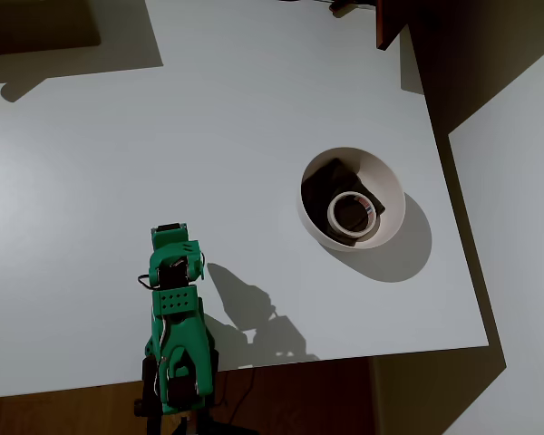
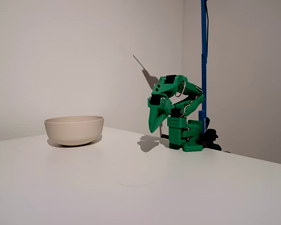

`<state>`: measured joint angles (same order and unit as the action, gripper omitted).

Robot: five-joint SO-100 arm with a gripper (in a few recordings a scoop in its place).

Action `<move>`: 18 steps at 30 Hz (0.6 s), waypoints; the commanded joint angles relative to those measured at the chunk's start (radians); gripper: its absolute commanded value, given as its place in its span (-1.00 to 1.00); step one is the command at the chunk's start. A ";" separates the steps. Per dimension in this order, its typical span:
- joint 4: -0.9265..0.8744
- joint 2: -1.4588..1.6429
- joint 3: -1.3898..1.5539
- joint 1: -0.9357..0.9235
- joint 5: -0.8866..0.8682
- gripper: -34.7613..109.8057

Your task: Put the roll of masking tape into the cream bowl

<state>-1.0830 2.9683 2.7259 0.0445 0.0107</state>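
Tape (image 1: pixel 354 213) already lies flat inside the bowl (image 1: pixel 392 186), on a dark square at its bottom. From the gripper (image 2: pixel 155 125), which points down over the table (image 1: pixel 163 136) with nothing in it and looks closed, though I cannot tell for sure, the bowl sits at about two o'clock in the overhead view, well apart. The green arm (image 1: pixel 177 317) is folded near its base, so the task looks done.

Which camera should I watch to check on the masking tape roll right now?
The overhead view: it looks straight into the cream bowl, where the roll of masking tape lies flat. In the fixed view the bowl's wall hides the roll.
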 commanded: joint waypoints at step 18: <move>-0.262 0.422 0.198 -0.002 -0.025 -0.63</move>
<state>-1.3162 3.3840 2.9437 0.0522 0.0031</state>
